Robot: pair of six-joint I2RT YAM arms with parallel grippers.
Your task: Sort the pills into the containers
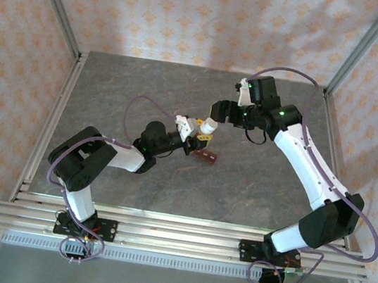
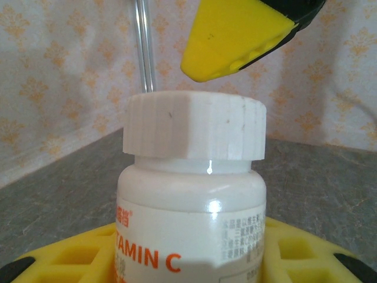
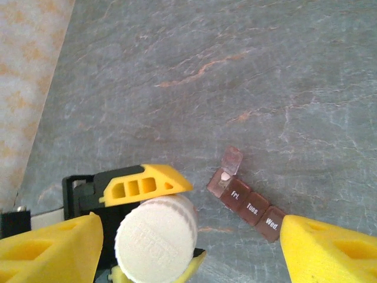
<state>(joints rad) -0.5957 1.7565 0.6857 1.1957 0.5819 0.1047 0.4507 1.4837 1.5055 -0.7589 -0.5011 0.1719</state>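
My left gripper (image 1: 192,131) (image 2: 182,262) is shut on a white bottle (image 2: 188,218) lettered "VITAMIN C". The bottle's white cap (image 2: 194,127) (image 3: 156,239) is on. My right gripper (image 1: 220,112) (image 3: 191,229) hovers just above the cap, open, with its yellow fingers (image 3: 50,250) wide apart on either side and not touching it. The containers (image 3: 250,205) (image 1: 206,157) lie flat on the table as a dark red-brown strip marked Fri., Tues. and Wed. The end lid (image 3: 231,159) stands open, with a pale pill (image 3: 224,175) inside that compartment.
The grey stone-patterned tabletop (image 1: 267,189) spreads around the strip. Aluminium frame posts (image 1: 53,0) and patterned walls close in the sides and back. The rail (image 1: 175,232) with both arm bases runs along the near edge.
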